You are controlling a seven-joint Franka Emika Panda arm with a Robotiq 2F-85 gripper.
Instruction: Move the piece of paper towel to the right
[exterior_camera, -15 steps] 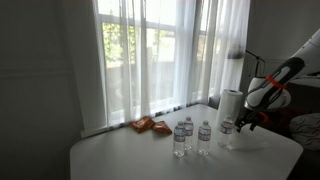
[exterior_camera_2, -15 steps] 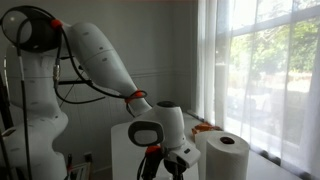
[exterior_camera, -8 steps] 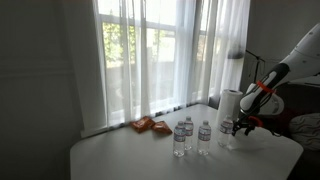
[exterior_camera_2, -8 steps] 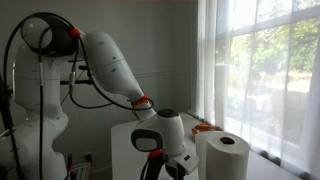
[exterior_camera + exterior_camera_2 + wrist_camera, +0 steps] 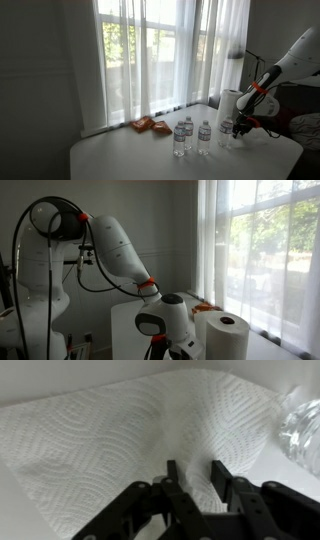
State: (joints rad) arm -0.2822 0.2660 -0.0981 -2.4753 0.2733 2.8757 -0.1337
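Gripper (image 5: 196, 470) fingers narrow, pinching raised fold of piece of paper towel (image 5: 100, 435). Rest of towel lay rumpled on table (image 5: 20, 525), edge just beside water bottle (image 5: 302, 428).

In an exterior view the table (image 5: 110, 158) is bare at lower left. Right of centre, bottles (image 5: 204, 138) cluster, the roll (image 5: 231, 103) behind them. In the wrist view a bottle (image 5: 300, 425) blocks the right edge, near the gripper (image 5: 194, 472); leftward only creased towel (image 5: 90, 440) lies.
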